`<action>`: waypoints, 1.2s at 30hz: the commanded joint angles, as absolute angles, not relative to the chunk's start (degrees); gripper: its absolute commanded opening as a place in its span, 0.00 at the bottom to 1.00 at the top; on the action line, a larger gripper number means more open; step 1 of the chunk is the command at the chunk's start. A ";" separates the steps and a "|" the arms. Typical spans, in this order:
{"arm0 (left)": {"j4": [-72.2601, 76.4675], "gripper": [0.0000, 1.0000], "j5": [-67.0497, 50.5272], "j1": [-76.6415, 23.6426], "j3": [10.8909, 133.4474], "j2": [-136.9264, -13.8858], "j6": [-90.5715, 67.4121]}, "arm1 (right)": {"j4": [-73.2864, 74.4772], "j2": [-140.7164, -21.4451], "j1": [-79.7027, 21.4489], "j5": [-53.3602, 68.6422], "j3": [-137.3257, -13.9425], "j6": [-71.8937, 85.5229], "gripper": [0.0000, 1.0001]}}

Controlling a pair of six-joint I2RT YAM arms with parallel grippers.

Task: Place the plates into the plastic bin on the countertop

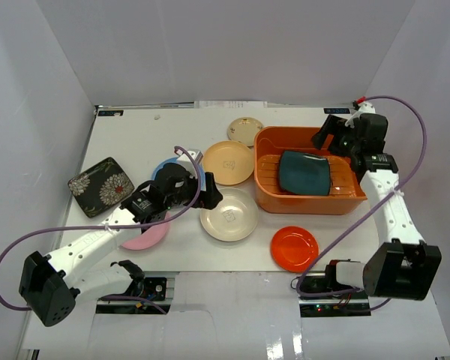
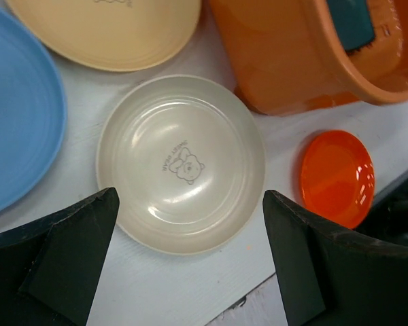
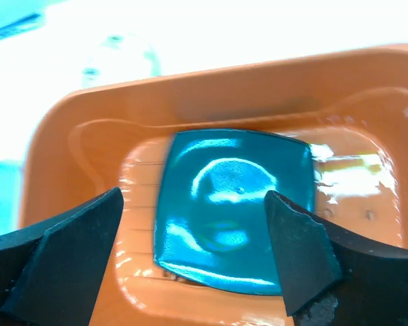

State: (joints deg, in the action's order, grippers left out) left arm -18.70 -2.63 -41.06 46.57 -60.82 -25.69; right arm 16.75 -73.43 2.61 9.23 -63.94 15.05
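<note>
Top external view: the left arm (image 1: 90, 244) reaches from its base at lower left, lying low and slanting toward the middle of the frame. The left gripper (image 1: 207, 196) hangs over the left edge of the cream plate (image 1: 229, 214). In the left wrist view its fingers (image 2: 68, 251) are spread wide with nothing between them. Below them the cream plate shows a small bear print at its centre.

The right arm (image 1: 394, 214) rises from lower right up the right side and bends left at the top. The right gripper (image 1: 328, 136) is poised above the upper right corner of the plastic bin (image 1: 268, 142). Its jaws are parted too (the right wrist view shows them empty), and they frame the dark teal plate (image 3: 234, 204) below.

Nearest on the countertop (image 1: 135, 135) is the red-orange plate (image 1: 294, 248), round and glossy, below the bin. The cream plate lies to its left, and the pink plate (image 1: 146, 235) sits partly under the left arm. The black floral plate (image 1: 101, 186) lies alone at mid left. Only an arc of the blue plate (image 1: 162, 166) shows behind the left wrist. The tan plate (image 1: 229, 162) sits just left of the bin, and the small beige plate (image 1: 245, 131) is farthest. The teal rounded-square plate lies flat on the orange bin's ribbed floor, the only dish inside.
</note>
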 commanded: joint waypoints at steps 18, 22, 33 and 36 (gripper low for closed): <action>-55.36 0.80 27.51 -40.87 46.84 -62.21 -56.68 | -4.13 -71.08 -52.46 10.37 -41.93 9.76 0.66; -62.73 0.81 29.00 -40.78 49.38 -68.01 -58.88 | -4.66 -76.63 -57.82 7.39 -42.97 4.93 0.75; -55.66 0.82 28.92 -36.66 47.38 -76.11 -52.48 | -6.77 -89.81 -64.07 2.56 -43.24 -1.84 0.60; -52.74 0.80 26.28 -34.63 45.97 -77.52 -49.14 | -5.55 -92.01 -66.61 -1.74 -44.12 -2.37 0.41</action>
State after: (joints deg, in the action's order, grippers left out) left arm -57.08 28.12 -36.36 47.27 -77.01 -52.99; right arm -5.06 -90.28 -64.27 3.09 -42.19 -0.21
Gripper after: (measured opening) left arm 0.802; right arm 0.455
